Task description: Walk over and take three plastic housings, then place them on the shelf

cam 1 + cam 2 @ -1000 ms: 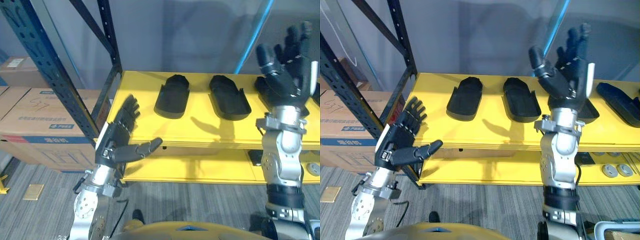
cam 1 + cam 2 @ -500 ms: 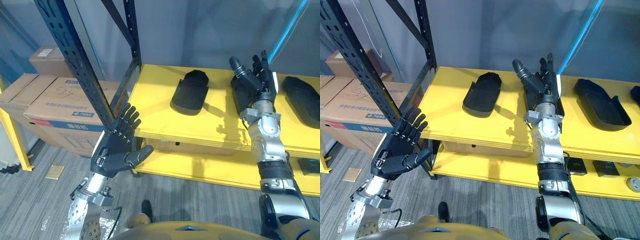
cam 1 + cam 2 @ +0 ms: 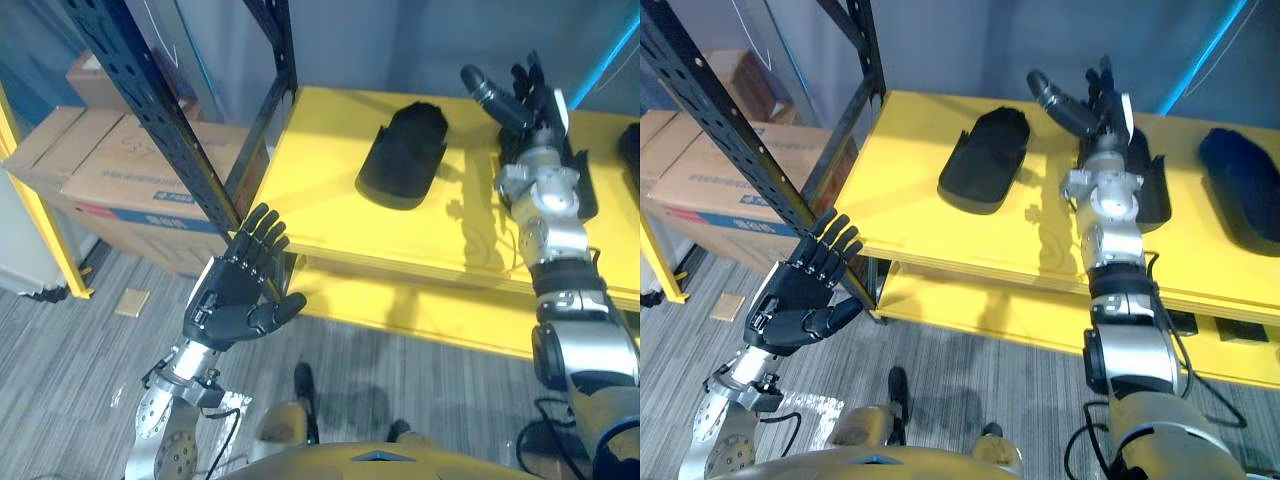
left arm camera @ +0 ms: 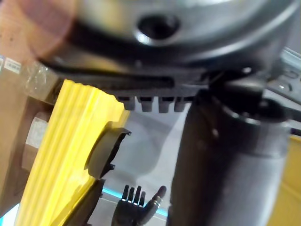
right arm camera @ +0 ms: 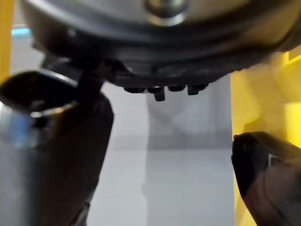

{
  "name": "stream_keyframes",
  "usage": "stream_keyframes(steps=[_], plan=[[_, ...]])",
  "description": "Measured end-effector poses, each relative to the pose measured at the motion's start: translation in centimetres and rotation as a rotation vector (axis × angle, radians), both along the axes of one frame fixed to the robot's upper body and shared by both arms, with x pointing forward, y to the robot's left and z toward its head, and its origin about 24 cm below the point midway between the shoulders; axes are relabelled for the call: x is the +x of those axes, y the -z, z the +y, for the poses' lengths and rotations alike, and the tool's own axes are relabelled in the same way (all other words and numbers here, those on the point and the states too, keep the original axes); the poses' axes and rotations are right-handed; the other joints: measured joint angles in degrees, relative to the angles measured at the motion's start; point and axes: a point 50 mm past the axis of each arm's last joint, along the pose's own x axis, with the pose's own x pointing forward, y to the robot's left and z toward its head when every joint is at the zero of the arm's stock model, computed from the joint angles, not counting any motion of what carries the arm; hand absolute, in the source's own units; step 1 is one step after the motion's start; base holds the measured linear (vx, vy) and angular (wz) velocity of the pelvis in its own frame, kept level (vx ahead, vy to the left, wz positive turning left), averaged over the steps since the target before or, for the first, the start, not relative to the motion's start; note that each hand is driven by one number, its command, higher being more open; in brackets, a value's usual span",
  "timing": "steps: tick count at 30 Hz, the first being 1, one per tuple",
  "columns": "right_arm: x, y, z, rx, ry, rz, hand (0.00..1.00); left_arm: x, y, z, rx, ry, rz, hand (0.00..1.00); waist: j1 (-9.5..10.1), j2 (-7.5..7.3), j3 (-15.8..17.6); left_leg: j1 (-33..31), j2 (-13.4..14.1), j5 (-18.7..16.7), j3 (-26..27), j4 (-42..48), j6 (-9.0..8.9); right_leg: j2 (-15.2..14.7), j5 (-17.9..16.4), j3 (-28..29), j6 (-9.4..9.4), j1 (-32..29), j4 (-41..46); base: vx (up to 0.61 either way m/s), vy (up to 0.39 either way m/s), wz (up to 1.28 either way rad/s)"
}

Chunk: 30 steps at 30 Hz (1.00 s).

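Note:
Three black plastic housings lie in a row on the yellow shelf (image 3: 320, 190): the left housing (image 3: 405, 155), the middle housing (image 3: 1148, 188) and the right housing (image 3: 1240, 195). My right hand (image 3: 1092, 102) is stretched out over the middle housing, fingers straight and spread, thumb out, holding nothing. Its forearm covers much of that housing. Whether the palm touches it I cannot tell. My left hand (image 3: 238, 295) hangs open and empty below the shelf's front left corner. The left wrist view shows a housing (image 4: 106, 153) on the shelf edge.
A dark blue rack upright with a diagonal brace (image 3: 150, 110) stands at the shelf's left end. Cardboard boxes (image 3: 120, 175) sit on the floor behind it. A lower yellow shelf (image 3: 1040, 320) holds small parts at the right. A yellow post (image 3: 40, 220) stands far left.
My right hand went from raised before the shelf to reaching forward over the middle housing. The view has shifted closer and downward. My left hand stays open, low at the left.

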Motion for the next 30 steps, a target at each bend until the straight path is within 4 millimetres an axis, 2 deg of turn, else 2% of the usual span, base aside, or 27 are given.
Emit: stream_keyframes(steps=[6,12,14,18,21,30], plan=[[1.0,-0.4,0.0,0.025,0.019,0.071,1.0,1.4,-2.0,0.4,-0.019,-0.125,-0.119,1.0,0.28,-0.16,3.56,-1.07,-0.09,1.09,-1.11,0.08,0.47,-0.4,-1.9,0.63,-0.21,-2.5,4.04,0.01,-0.017,0.09],[1.3,-0.2,0.1,0.047,0.028,0.153,1.0,1.5,-5.8,-0.5,-0.13,-0.084,-0.291,1.0,0.29,-0.34,6.42,-1.28,-0.16,1.27,-1.38,0.11,0.24,-1.02,-4.08,1.19,-0.38,-4.48,8.08,0.0,-0.019,0.01],[1.5,-1.3,0.5,0.047,0.017,0.129,1.0,1.8,-7.3,-1.0,-0.17,-0.079,-0.363,1.0,-0.1,-0.48,7.89,-1.6,0.0,1.37,-1.9,0.91,0.07,-1.0,-4.31,1.16,-0.55,-4.66,8.66,-0.01,-0.035,-0.01],[1.7,-2.1,0.8,0.048,0.009,0.119,1.0,1.8,-8.7,-1.5,-0.197,-0.075,-0.425,1.0,-0.29,-0.65,8.77,-2.59,0.28,1.16,-2.16,1.92,-0.2,-0.95,-4.53,1.44,-0.89,-5.75,9.3,-0.01,-0.001,-0.01],[1.8,-2.7,1.1,0.046,-0.004,0.103,1.0,1.9,-8.8,-1.5,-0.181,-0.097,-0.418,1.0,0.22,-0.82,9.11,-3.15,0.76,0.76,-1.86,1.81,-0.85,-0.65,-4.79,2.3,-1.25,-7.16,10.28,-0.03,-0.015,-0.1],[2.0,-3.1,1.9,0.011,-0.057,0.098,1.0,2.1,-8.4,-1.4,-0.182,-0.11,-0.383,1.0,0.27,-0.86,9.24,-3.33,1.34,1.2,-1.85,1.74,-0.8,-0.23,-5.23,2.5,-1.44,-7.58,11.49,0.01,-0.014,-0.01]])
